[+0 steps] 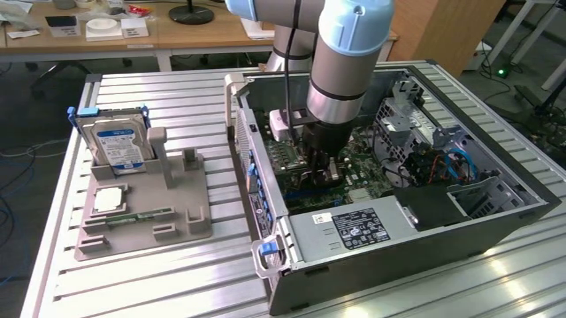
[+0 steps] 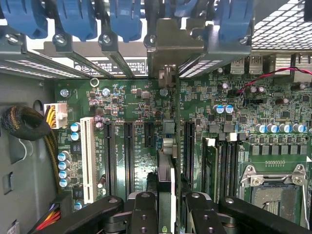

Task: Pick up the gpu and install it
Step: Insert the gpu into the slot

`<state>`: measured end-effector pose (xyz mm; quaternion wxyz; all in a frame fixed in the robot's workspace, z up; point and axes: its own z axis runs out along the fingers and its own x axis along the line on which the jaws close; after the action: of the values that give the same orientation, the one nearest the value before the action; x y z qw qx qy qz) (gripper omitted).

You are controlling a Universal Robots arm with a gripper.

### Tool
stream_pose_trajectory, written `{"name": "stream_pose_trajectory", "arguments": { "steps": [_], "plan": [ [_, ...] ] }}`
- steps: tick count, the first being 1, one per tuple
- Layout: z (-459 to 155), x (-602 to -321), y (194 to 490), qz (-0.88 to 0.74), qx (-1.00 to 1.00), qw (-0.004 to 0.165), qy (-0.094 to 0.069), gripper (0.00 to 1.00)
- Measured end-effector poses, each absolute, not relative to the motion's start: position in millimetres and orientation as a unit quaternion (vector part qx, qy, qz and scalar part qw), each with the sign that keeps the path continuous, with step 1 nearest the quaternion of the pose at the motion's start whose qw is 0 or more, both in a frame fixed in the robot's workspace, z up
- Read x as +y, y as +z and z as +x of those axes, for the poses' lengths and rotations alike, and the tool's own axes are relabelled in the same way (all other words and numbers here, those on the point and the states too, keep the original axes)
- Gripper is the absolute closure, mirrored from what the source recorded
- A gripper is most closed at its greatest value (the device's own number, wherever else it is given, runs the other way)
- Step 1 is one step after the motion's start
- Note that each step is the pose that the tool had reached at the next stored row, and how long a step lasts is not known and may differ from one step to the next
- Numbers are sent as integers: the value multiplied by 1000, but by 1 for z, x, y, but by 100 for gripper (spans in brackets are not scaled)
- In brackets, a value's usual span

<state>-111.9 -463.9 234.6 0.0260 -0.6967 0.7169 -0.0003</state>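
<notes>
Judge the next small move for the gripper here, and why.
Probably a short, straight push toward the motherboard: the gripper is shut on the gpu, which stands edge-on between the black slots. Whether it is seated cannot be told.

tool (image 1: 324,173) lowered into open computer case (image 1: 495,205), over the motherboard (image 1: 362,173).

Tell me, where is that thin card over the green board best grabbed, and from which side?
Take the gpu by its upper long edge, coming straight down from above and pinching its two flat faces. It is a thin card standing on edge over the motherboard slots, so its top edge looks like the freest part. The pincer grips it this way now.
</notes>
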Motion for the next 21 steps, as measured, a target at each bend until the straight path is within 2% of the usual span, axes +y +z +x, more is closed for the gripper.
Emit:
{"name": "stream_pose_trajectory", "arguments": {
  "steps": [21],
  "plan": [
    [-110,-464,234,-697,717,26,0,73]
  ]
}}
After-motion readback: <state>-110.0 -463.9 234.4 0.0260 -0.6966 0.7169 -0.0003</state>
